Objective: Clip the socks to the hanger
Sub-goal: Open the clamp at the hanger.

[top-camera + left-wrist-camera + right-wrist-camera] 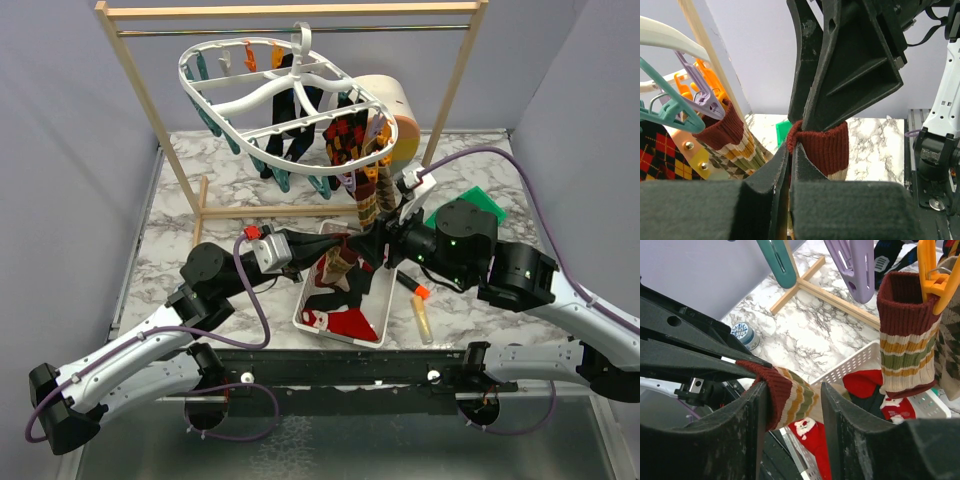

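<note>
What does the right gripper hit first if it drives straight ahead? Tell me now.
The maroon cuff of the striped sock, pinched by the left gripper, sits between the open jaws of the right gripper. Past it probably the white basket, though depth is unclear.

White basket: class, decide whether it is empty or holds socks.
Not empty: red and black socks lie inside the white basket, seen in the top view.

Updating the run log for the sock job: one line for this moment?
left gripper: shut on striped sock cuff | right gripper: open, astride same sock | location: over basket
</note>
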{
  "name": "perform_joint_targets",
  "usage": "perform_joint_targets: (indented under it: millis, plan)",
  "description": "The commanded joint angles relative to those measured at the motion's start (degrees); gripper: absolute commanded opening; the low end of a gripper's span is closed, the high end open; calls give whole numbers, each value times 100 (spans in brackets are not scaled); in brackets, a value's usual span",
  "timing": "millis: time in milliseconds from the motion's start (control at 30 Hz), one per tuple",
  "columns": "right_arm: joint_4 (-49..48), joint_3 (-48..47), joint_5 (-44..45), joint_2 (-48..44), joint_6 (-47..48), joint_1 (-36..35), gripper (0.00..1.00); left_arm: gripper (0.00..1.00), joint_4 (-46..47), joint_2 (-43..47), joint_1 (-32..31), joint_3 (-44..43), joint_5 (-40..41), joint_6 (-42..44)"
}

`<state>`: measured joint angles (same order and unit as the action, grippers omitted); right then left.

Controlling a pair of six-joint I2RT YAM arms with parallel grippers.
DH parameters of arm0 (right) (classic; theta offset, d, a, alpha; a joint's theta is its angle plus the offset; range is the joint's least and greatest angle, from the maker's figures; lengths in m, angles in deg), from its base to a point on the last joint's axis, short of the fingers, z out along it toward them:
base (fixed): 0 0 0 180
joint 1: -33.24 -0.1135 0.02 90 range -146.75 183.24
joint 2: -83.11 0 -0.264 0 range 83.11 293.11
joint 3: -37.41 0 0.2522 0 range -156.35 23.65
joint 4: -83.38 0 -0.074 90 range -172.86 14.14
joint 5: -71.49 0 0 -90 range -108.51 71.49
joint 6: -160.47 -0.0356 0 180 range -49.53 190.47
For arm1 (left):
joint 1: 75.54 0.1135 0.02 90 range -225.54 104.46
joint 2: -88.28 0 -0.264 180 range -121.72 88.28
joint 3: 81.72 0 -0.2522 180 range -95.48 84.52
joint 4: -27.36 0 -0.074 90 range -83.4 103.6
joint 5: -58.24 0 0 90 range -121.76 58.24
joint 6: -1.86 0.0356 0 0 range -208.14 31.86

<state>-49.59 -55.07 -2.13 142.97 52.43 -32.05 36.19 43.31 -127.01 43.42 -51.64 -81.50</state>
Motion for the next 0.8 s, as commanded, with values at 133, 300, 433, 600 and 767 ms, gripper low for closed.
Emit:
perform_joint_targets:
  millis: [133, 300, 433, 600, 767]
  plan:
    - [-75, -299, 640, -246, 153, -18, 60, 0, 29, 165, 2, 148, 336, 204]
    - [-741, -4, 1513, -490, 568, -18, 66, 0, 18, 366, 2, 240, 674, 257]
    - [-988, -147, 1475, -387, 953, -18, 70, 0, 18, 461, 4, 261, 1014, 295]
    - [-563, -787, 1631, 331, 1153, -18, 70, 0, 17, 462, -2, 217, 1507, 408]
    - [-1143, -587, 2089, 591, 1238, -18, 71, 0, 17, 445, -1, 249, 1719, 479]
